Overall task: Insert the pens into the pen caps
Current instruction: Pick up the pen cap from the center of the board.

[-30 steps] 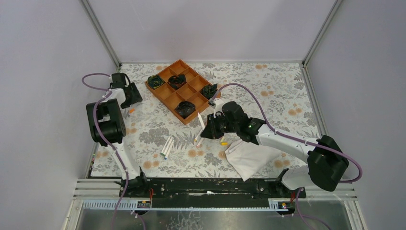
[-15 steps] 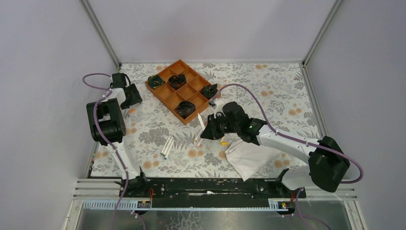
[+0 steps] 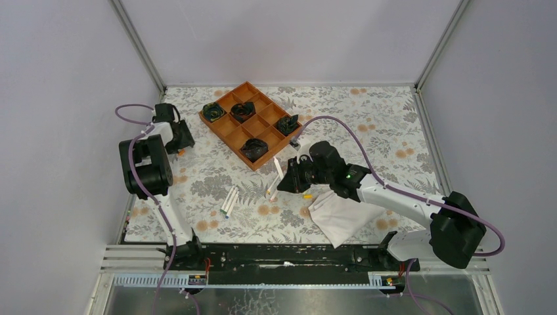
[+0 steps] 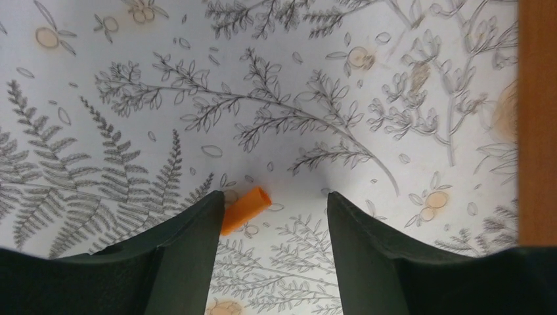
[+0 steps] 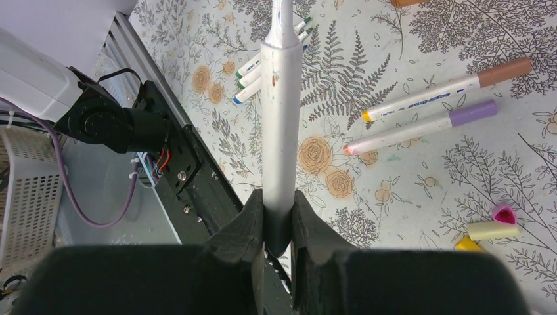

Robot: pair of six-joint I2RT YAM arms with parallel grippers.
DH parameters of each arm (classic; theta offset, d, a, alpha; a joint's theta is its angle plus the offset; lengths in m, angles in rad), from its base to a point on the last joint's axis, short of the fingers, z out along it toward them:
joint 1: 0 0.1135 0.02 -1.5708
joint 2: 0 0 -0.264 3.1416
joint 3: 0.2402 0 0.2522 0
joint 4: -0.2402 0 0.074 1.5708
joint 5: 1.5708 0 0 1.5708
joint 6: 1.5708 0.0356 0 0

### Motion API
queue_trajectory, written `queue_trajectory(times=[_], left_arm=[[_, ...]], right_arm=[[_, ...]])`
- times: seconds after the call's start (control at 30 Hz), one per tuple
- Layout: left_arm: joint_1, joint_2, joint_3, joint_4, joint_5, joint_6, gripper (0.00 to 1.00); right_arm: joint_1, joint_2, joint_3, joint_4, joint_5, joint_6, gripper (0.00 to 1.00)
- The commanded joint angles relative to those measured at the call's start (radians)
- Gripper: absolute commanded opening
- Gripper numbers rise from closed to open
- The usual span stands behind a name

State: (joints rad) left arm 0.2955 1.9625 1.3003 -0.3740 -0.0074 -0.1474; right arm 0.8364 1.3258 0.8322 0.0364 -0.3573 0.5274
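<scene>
My left gripper is open at the far left of the table, low over an orange pen cap. In the left wrist view the orange cap lies on the mat against the inner side of the left finger, between the open jaws. My right gripper is shut on a white pen and holds it above the mat; in the right wrist view the pen sticks up from the closed jaws. Two capped pens and three more pens lie below it.
A wooden compartment tray with dark objects stands at the back centre; its edge is right of the left gripper. A folded white cloth lies under the right arm. Pink and yellow caps lie beside it.
My left gripper has moved a little nearer, down towards the orange cap. My right gripper has shifted slightly right, still holding the pen.
</scene>
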Motion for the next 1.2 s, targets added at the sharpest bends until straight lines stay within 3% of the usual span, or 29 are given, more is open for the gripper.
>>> queue_trajectory(times=[0.0,0.2,0.53,0.8,1.17], left_arm=[[0.008,-0.024,-0.044,-0.022,-0.017,0.013,0.57],[0.006,-0.056,-0.088,-0.019,-0.009,0.018,0.53],[-0.006,-0.051,-0.084,-0.021,-0.036,0.038,0.35],[-0.015,-0.02,-0.064,-0.029,-0.055,0.054,0.3],[-0.048,-0.063,-0.087,-0.026,-0.065,0.049,0.02]], right_arm=[[-0.007,-0.033,0.002,0.04,0.002,0.001,0.0],[-0.007,-0.052,-0.017,0.047,0.005,0.006,0.0],[-0.007,-0.076,-0.047,0.048,0.011,0.019,0.0],[-0.007,-0.076,-0.05,0.044,0.016,0.019,0.0],[-0.008,-0.082,-0.043,0.03,0.028,0.018,0.0]])
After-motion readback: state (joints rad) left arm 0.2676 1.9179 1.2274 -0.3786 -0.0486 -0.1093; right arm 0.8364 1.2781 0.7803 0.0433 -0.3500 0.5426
